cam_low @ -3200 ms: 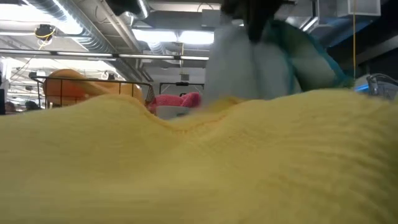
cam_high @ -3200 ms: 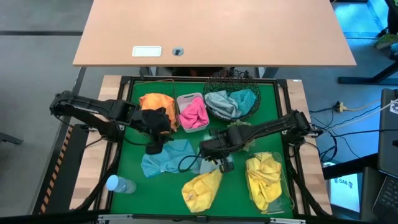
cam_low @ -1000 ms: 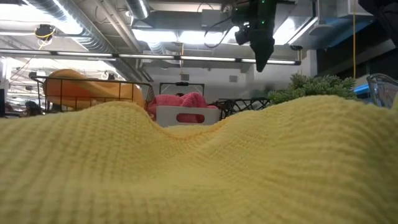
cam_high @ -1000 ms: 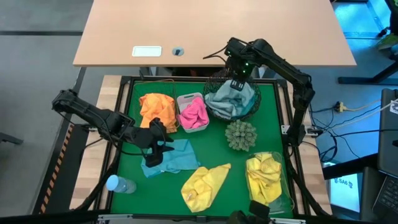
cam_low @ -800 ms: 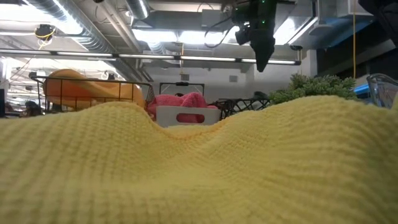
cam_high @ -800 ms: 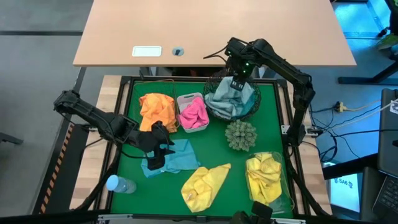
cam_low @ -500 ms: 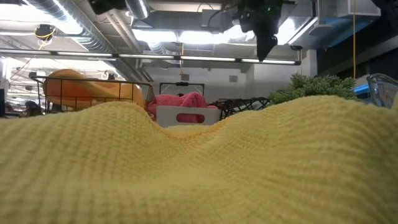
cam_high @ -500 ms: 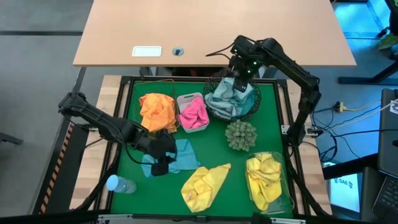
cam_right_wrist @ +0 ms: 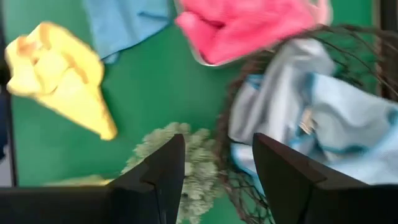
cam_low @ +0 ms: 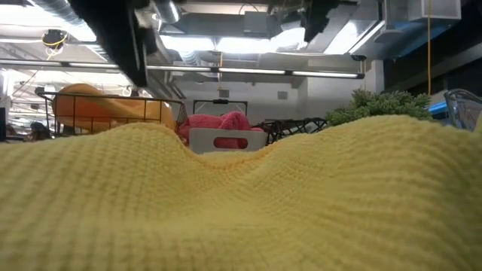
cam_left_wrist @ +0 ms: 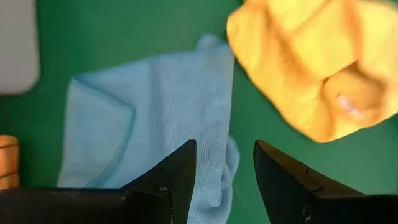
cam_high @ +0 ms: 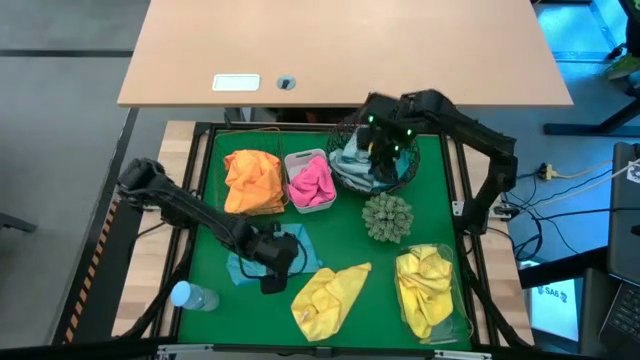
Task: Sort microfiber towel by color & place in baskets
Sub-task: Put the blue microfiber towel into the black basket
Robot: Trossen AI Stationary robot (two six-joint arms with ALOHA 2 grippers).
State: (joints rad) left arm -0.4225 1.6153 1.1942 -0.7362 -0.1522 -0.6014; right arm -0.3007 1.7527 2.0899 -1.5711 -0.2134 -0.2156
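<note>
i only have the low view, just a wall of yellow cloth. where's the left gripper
Observer: The left gripper hangs open over the blue towel on the mat, empty.
Operator: any yellow still loose
Observer: Yes, one yellow towel lies on the mat; another sits in the clear tray.
Operator: and the right one
Observer: The right gripper is over the round basket, open, with blue towels below it.

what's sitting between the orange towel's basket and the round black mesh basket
The small white tub holding the pink towel sits between the orange towel's basket and the round mesh basket, seen in the high view.
</note>
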